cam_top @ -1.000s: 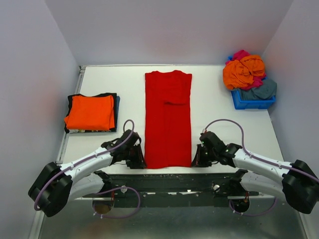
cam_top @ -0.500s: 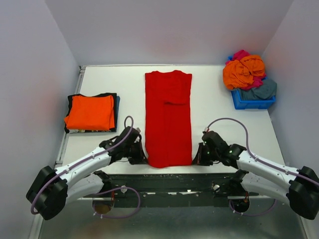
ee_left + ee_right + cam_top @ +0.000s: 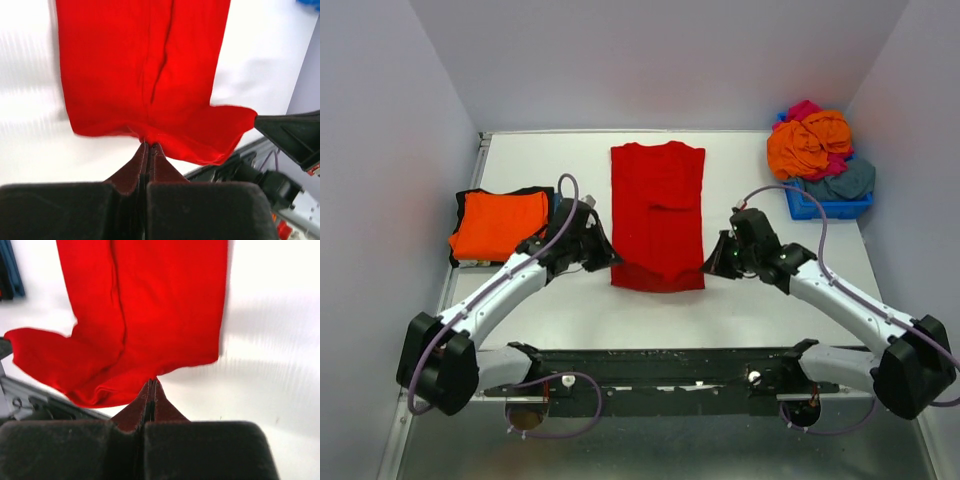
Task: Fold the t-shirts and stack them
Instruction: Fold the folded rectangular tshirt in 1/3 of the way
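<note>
Top external: red t-shirt point(image 3: 657, 200) runs near-to-far, collar far.

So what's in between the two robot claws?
The red t-shirt. Its near edge stretches from the left gripper to the right gripper, and both are pinched shut on it. The top view shows it best.

Robot lab cell: bare white table point(image 3: 650, 315), plain enclosing walls point(image 3: 660, 60), bolted arm rail point(image 3: 670, 362)
</note>
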